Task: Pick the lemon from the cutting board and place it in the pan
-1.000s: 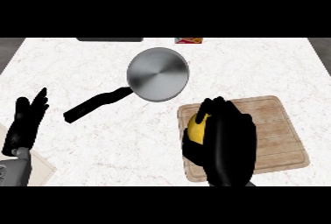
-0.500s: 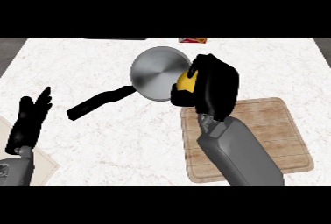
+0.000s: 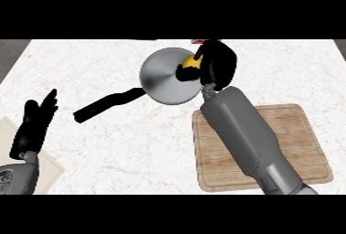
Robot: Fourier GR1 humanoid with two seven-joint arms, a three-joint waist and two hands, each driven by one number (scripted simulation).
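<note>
A yellow lemon [image 3: 192,61] is held in my right hand [image 3: 215,64], whose fingers and thumb curl round it and hide most of it. The hand and lemon are over the right rim of the silver pan [image 3: 165,77], which has a black handle [image 3: 108,105] pointing down-left. I cannot tell whether the lemon touches the pan. The wooden cutting board [image 3: 304,146] lies at the lower right, partly covered by my right forearm. My left hand [image 3: 34,125] rests open at the left edge, fingers up.
A pale tile or board corner [image 3: 47,171] sits at the lower left under my left forearm. A small red object [image 3: 199,41] and a dark item [image 3: 138,39] lie at the counter's far edge.
My right hand carried the lemon up off the cutting board and further over the pan's right rim. The left hand stayed still.
</note>
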